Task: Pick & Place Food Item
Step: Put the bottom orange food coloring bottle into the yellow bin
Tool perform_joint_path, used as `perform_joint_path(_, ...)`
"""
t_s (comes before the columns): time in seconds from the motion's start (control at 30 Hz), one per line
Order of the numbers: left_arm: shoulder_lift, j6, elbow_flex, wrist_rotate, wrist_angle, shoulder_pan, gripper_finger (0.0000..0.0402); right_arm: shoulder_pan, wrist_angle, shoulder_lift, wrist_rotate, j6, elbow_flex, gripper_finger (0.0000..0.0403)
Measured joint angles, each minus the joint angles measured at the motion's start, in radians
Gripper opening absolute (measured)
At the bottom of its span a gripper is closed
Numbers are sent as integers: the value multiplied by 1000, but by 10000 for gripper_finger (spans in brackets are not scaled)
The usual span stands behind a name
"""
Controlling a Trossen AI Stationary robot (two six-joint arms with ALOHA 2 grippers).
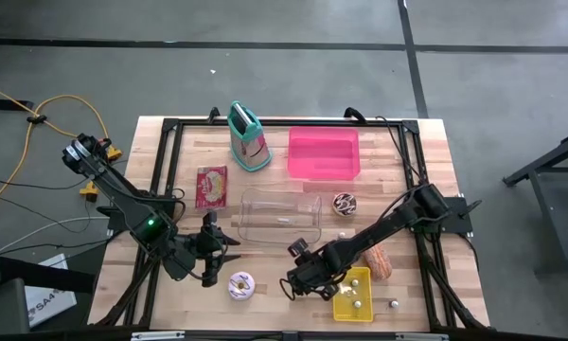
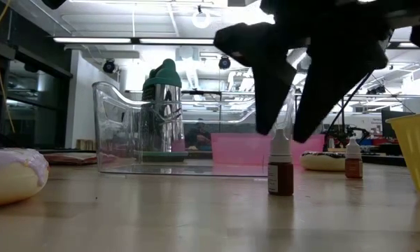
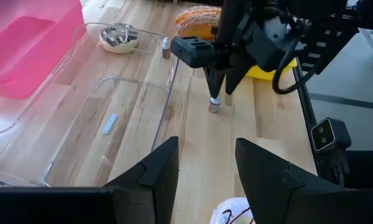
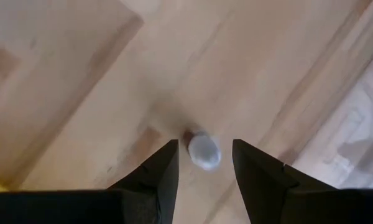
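The right gripper (image 4: 202,165) points straight down, fingers spread either side of a small bottle (image 4: 202,150) (not touching it).

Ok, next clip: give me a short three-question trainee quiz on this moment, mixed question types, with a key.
1. True or false: the right gripper stands directly over the small brown bottle with its fingers apart on either side of the cap.
2. Multiple choice: the pink-iced donut lies
A. inside the pink bin
B. on the bare table near the left gripper
C. in the yellow tray
3. Fill in: the clear plastic container sits between the snack packet and the ______ donut.

Key: 1 true; 2 B; 3 chocolate.
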Motion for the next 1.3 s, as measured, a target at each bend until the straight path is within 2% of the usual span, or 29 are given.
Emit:
perform_joint_path(1.07, 0, 0, 0, 0, 15, 0, 152, -8, -13, 20, -1, 58, 1, 139)
perform_joint_path(1.3, 0, 0, 0, 0, 15, 0, 152, -12, -11, 20, -14, 59, 1, 119)
